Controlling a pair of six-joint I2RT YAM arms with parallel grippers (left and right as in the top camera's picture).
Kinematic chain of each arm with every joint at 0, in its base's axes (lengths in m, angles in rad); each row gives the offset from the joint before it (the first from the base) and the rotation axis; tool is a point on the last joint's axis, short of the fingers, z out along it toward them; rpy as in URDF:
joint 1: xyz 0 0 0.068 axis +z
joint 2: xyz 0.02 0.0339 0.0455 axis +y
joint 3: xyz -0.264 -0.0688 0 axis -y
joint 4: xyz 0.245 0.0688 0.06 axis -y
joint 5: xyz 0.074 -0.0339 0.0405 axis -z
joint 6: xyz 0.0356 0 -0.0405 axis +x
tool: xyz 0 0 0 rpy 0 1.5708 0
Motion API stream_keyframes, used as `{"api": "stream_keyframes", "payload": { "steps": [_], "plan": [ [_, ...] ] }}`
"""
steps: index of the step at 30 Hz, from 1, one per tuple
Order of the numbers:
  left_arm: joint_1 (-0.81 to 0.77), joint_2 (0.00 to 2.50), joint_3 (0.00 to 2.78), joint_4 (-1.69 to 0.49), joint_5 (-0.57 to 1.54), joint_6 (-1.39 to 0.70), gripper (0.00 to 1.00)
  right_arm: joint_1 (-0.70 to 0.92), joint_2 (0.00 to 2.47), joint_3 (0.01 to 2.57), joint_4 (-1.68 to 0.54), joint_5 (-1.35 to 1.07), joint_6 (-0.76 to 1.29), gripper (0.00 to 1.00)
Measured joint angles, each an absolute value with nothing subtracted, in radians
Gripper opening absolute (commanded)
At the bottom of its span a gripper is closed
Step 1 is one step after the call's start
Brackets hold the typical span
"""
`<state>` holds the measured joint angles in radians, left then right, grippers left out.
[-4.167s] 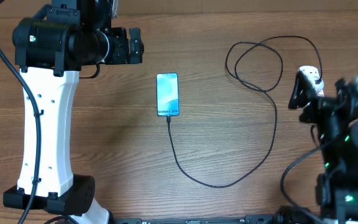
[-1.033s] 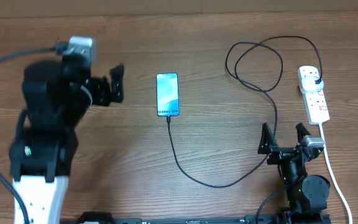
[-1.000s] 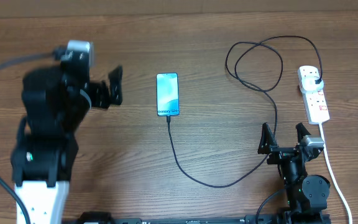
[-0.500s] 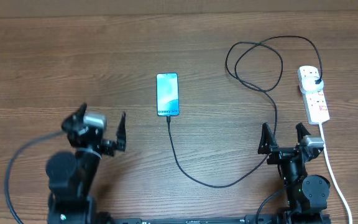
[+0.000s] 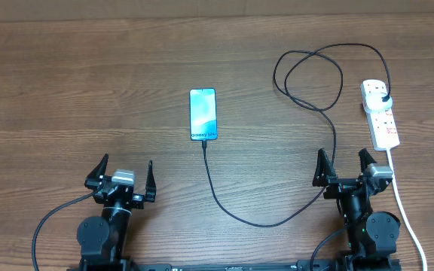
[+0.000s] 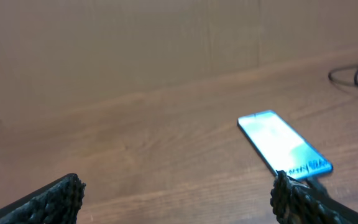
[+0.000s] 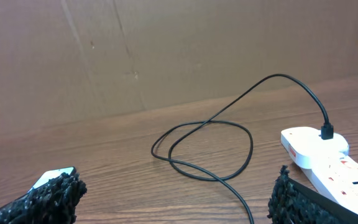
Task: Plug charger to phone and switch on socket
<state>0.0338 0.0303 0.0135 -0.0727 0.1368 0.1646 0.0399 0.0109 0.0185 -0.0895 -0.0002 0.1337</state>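
The phone point(image 5: 203, 114) lies mid-table with its light-blue screen lit; it also shows in the left wrist view point(image 6: 283, 145). The black charger cable point(image 5: 262, 222) runs from the phone's near end, curves right and loops up to its plug point(image 5: 383, 98) seated in the white power strip point(image 5: 380, 117). The right wrist view shows the cable loop point(image 7: 204, 149), the plug point(image 7: 327, 131) and the strip point(image 7: 328, 158). My left gripper point(image 5: 122, 175) is open and empty near the front edge, left of the cable. My right gripper point(image 5: 345, 167) is open and empty just below the strip.
The strip's thick white cord point(image 5: 404, 214) runs down the right side past my right arm base point(image 5: 374, 229). A cardboard wall point(image 7: 166, 50) stands behind the wooden table point(image 5: 89, 83).
My left arm has drawn back from beside the phone and folded down to the front edge. The right arm came down from the power strip earlier and has since stayed still.
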Motion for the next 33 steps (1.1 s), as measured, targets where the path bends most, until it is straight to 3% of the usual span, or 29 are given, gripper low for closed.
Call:
{"api": "stream_keyframes", "payload": {
  "steps": [33],
  "plan": [
    [0.034, 0.015, 0.014, -0.071, 0.133, 0.164, 1.00, 0.040, 0.011, 0.019, -0.090, 0.000, 0.134, 1.00]
  ]
}}
